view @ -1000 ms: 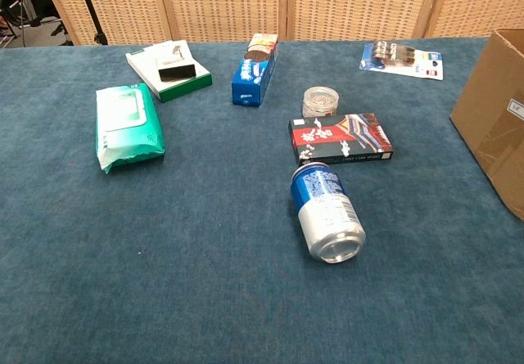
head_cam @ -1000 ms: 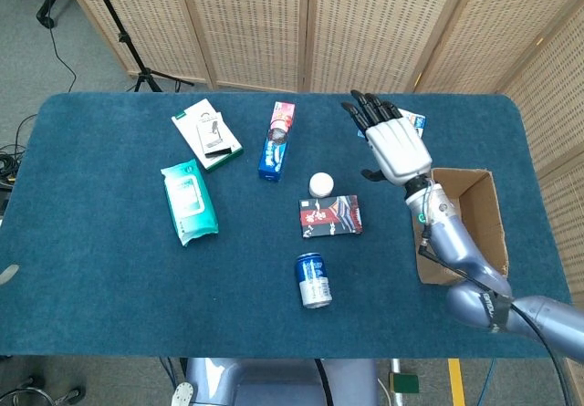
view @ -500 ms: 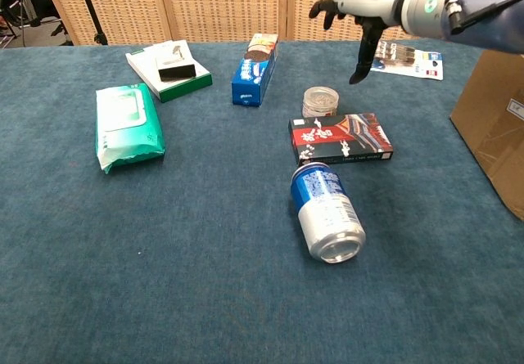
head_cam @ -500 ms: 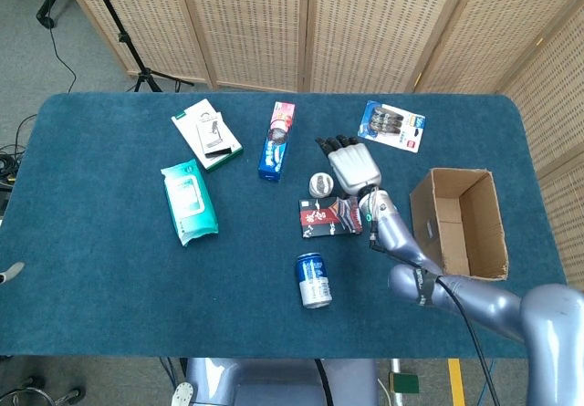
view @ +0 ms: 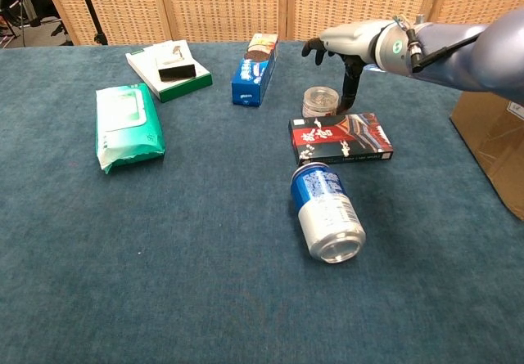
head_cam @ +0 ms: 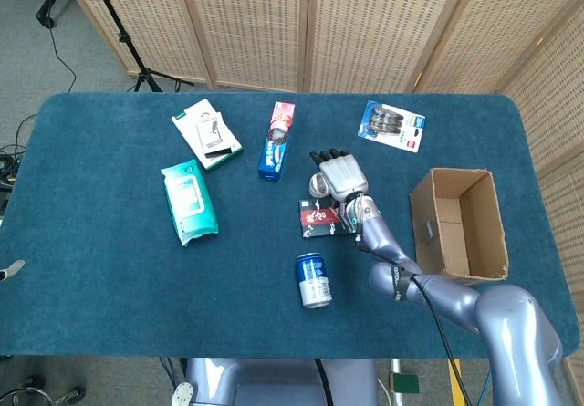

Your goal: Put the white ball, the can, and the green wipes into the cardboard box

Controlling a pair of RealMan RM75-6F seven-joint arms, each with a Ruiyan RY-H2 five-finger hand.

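Note:
The white ball (head_cam: pixel 317 185) (view: pixel 319 101) sits mid-table, just behind a red box. My right hand (head_cam: pixel 339 173) (view: pixel 348 43) hovers right over it with fingers spread, the thumb pointing down at the ball's right side; it holds nothing. A blue and silver can (head_cam: pixel 313 281) (view: pixel 327 213) lies on its side nearer the front. The green wipes (head_cam: pixel 189 202) (view: pixel 128 127) lie flat at the left. At the right edge stands the open cardboard box (head_cam: pixel 422 228) (view: pixel 491 119). Neither view shows my left hand.
A red box (head_cam: pixel 321 219) (view: pixel 340 137) lies between ball and can. Behind are a blue carton (head_cam: pixel 276 141) (view: pixel 254 69), a white and green package (head_cam: pixel 207 134) (view: pixel 168 69) and a blister pack (head_cam: pixel 392 125). Folding screens stand behind the table.
My right hand has swung from beside the cardboard box leftward and down, and now hangs over the white ball. No object has moved.

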